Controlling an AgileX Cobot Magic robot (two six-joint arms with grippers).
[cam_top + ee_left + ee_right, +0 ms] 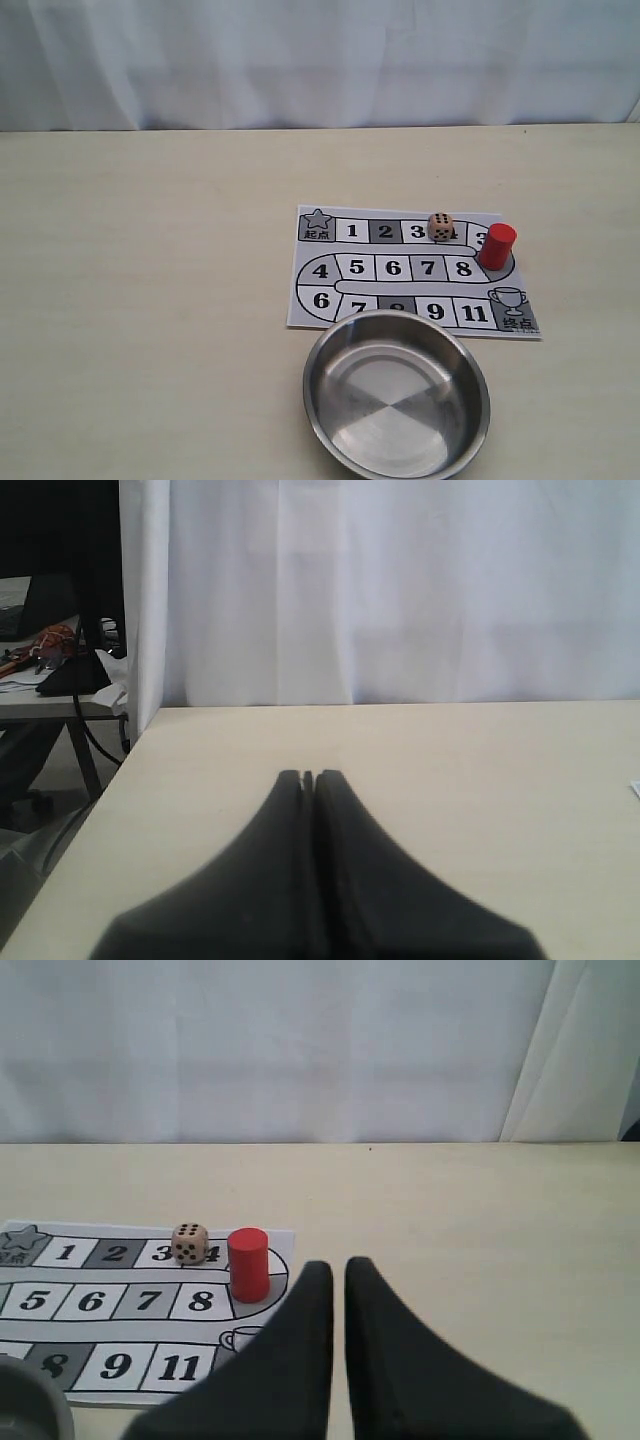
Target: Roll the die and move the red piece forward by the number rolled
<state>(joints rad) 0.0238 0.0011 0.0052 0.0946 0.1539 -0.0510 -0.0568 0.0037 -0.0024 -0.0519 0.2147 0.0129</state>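
The die [440,226] lies on the paper board [393,267], across squares 3 and 4 of the far row. It also shows in the right wrist view, die [190,1243]. The red piece [497,246] stands upright on the bend at the board's right end, just right of the die, and appears as red piece [248,1264] too. My right gripper [338,1265] hovers back short of the board, jaws nearly together with nothing between them. My left gripper [308,776] is shut over bare table, far from the board. Neither arm appears in the exterior view.
A steel bowl [397,400] with nothing in it sits at the board's near edge, covering part of the lowest row; its rim is bowl [30,1400]. White curtain backs the table. The table's left edge [110,790] drops off to a cluttered desk.
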